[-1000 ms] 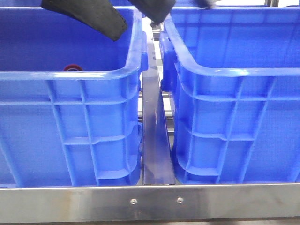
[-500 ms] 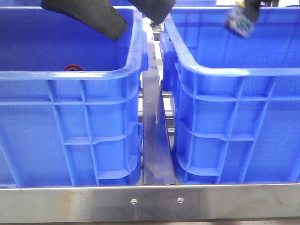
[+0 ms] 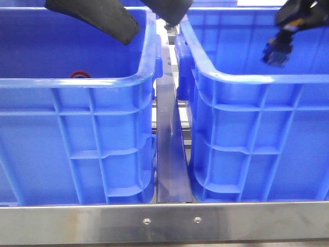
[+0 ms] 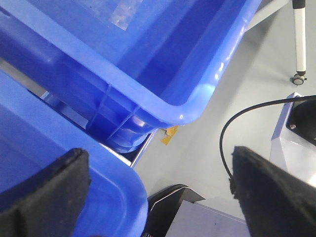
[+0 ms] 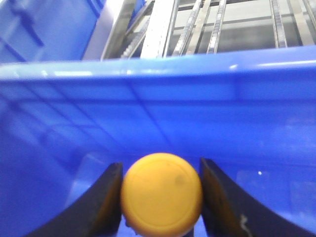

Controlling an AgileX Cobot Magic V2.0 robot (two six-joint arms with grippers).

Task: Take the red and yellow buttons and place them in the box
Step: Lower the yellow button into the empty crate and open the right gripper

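Left bin [image 3: 77, 134]: saturated blue, ribbed outer wall, pale glare along the rim.
Right bin [image 3: 257, 139]: the same blue, same ribbed pattern, white highlights on the rim.
Yellow button [image 5: 161, 193]: plain yellow-orange cap with one faint darker smudge.
Red button [image 3: 80, 74]: dark red, only a sliver shows above the left bin's rim.
Right end effector [image 5: 161, 197]: black fingers [image 5: 101, 202].
Left end effector [image 4: 158, 192]: matte black, rough-textured pads [image 4: 44, 192].
Counter [image 3: 164, 221]: brushed silver metal rail with two small screws.
Floor [image 4: 237, 89]: light grey.
Cable [image 4: 232, 123]: black.
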